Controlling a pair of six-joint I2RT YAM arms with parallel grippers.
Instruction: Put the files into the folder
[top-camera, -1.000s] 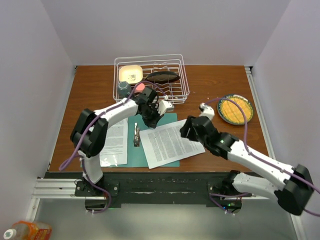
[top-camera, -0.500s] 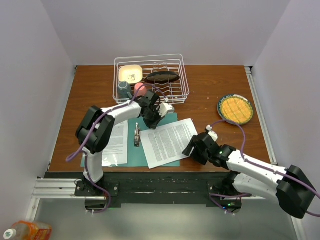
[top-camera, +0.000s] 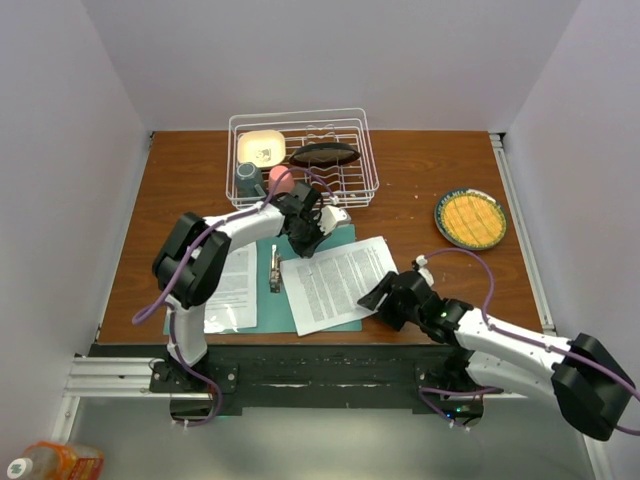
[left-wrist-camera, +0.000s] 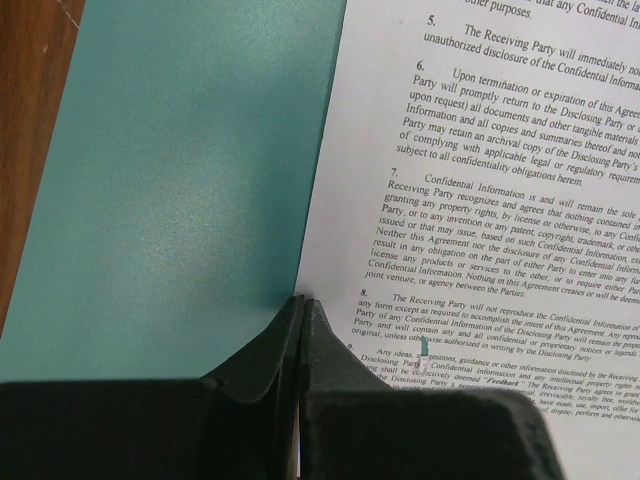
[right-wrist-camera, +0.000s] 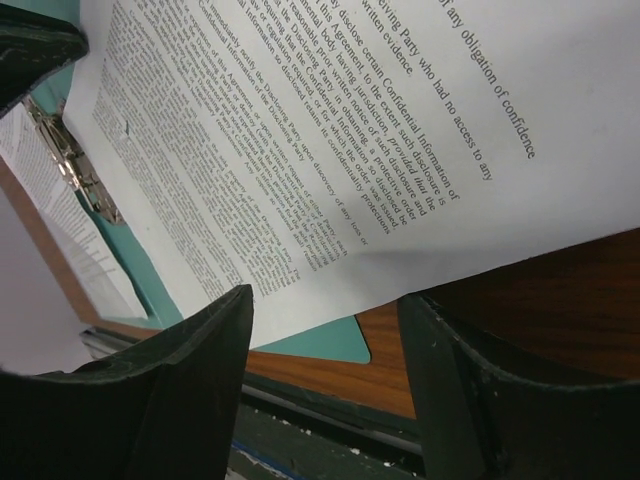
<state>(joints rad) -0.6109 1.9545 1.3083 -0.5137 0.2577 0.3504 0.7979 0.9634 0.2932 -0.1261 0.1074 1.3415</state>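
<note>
Files (top-camera: 335, 283) lie skewed on the open folder (top-camera: 268, 312), long axis running leftward from my right hand (top-camera: 373, 298), nearer, jaws apart and empty astride their right edge; beyond, my left hand (top-camera: 306, 243) rests closed at the far edge.

The top view is lit brightly and evenly from above; only soft, short shadows are cast on the table (top-camera: 420, 180) beneath the arms. A faint sheen is seen on the folder (left-wrist-camera: 180, 180), and print on the files (left-wrist-camera: 480, 200) is rendered sharply. The near fingers (right-wrist-camera: 150, 400) are shown dark and slightly blurred.
</note>
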